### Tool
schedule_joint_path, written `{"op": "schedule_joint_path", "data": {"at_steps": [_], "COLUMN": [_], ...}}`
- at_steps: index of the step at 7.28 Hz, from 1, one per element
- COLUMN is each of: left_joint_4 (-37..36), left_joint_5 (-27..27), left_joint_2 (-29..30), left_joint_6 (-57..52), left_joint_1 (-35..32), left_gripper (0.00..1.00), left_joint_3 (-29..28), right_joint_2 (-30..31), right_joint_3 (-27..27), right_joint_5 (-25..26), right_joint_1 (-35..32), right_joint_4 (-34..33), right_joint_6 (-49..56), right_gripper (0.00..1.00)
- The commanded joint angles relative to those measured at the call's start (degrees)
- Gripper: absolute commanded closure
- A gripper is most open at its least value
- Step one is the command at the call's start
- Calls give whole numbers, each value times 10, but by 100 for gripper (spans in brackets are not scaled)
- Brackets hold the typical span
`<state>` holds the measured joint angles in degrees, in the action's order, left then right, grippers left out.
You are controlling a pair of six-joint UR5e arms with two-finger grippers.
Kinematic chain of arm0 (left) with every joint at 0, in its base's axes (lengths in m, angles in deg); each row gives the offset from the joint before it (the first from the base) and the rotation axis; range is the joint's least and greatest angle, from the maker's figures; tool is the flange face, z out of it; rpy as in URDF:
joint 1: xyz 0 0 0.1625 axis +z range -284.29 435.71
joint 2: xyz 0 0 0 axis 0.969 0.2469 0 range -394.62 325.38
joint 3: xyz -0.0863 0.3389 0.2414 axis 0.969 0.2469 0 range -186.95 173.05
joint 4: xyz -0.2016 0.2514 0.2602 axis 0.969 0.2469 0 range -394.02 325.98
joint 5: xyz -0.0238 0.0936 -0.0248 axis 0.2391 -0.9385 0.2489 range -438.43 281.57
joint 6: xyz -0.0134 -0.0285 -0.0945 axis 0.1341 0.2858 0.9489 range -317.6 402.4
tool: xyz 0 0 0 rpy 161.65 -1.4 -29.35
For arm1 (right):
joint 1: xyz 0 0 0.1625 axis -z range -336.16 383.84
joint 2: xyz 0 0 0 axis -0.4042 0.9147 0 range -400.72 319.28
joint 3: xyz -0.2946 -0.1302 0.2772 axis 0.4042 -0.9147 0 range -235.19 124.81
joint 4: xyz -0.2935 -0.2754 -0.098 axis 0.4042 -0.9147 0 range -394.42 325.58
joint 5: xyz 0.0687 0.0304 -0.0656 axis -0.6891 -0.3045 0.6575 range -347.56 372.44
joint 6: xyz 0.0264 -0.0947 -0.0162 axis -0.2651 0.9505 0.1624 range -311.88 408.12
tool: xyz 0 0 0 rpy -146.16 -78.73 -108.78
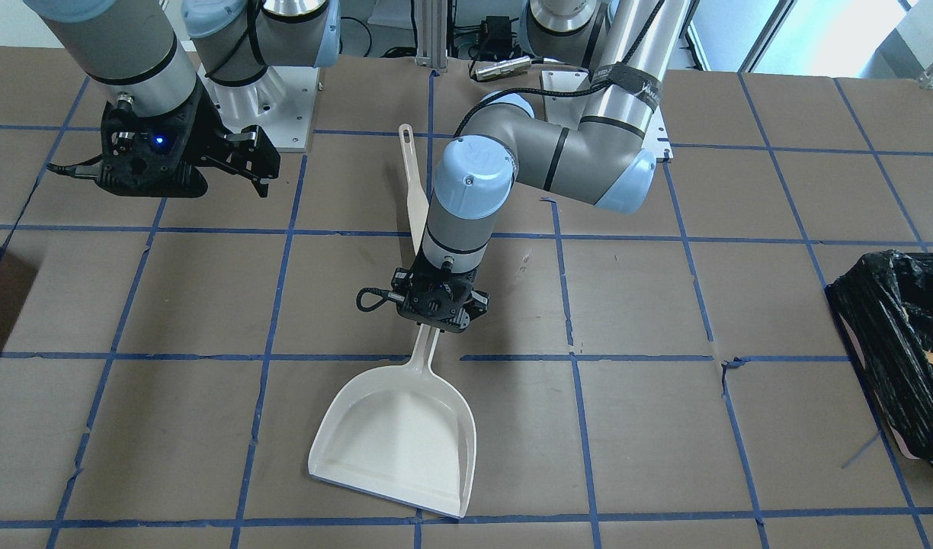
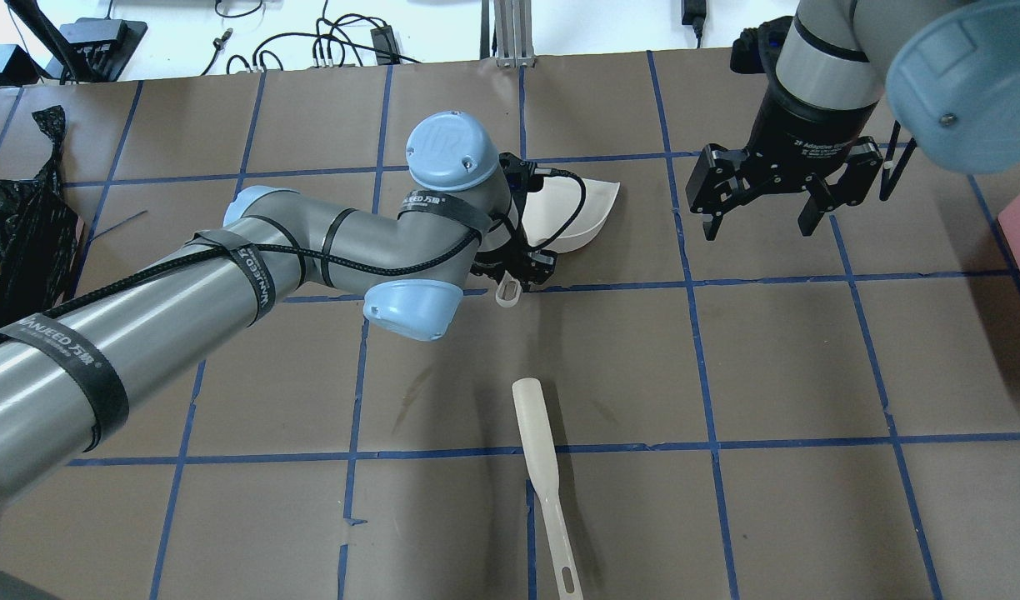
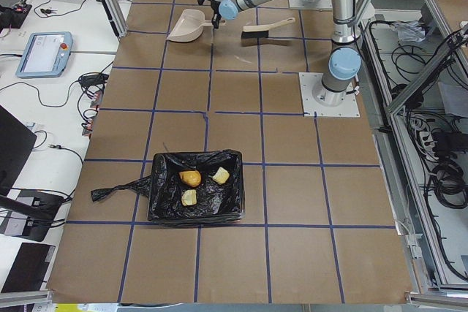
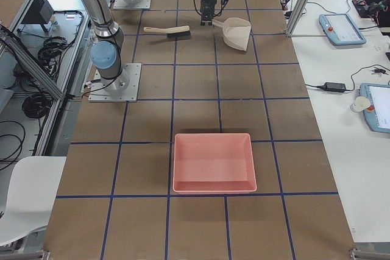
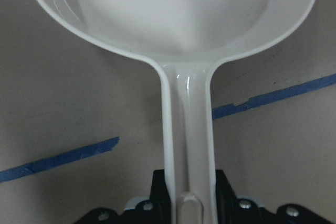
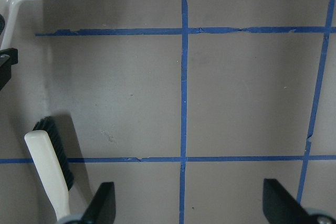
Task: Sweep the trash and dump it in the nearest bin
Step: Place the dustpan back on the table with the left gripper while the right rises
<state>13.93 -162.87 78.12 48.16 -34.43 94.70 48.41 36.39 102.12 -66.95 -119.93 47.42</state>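
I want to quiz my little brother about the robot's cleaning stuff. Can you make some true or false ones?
1. The dustpan is empty. True.
2. The three food scraps lie on the table. False: they are inside the black-bagged bin.
3. The right gripper holds the brush. False: it is open and empty, and the brush lies on the table.
4. The left gripper is on the dustpan's handle. True.
5. The pink tray has trash in it. False: it is empty.
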Motion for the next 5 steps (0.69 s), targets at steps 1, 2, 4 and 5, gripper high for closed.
{"op": "schedule_joint_path", "data": {"at_steps": [1,2,4,5], "left_joint_4": [7,15,140,194], "left_joint_5": [-39,-46,-44,-46], "left_joint_2": [-22,-48,-113,-145], "left_joint_6": [-7,-8,-29,-70], "left_joint_1": [25,59,140,174], "left_gripper": [4,0,0,0], "left_joint_3": [-6,6,-10,-13], "right_joint_2": [0,0,0,0], "right_joint_3": [0,0,0,0], "right_joint_5": [0,0,0,0], "right_joint_1": [0,0,0,0], "right_joint_4": [0,0,0,0], "right_joint_6": [0,0,0,-1], "right_gripper": [0,0,0,0]}}
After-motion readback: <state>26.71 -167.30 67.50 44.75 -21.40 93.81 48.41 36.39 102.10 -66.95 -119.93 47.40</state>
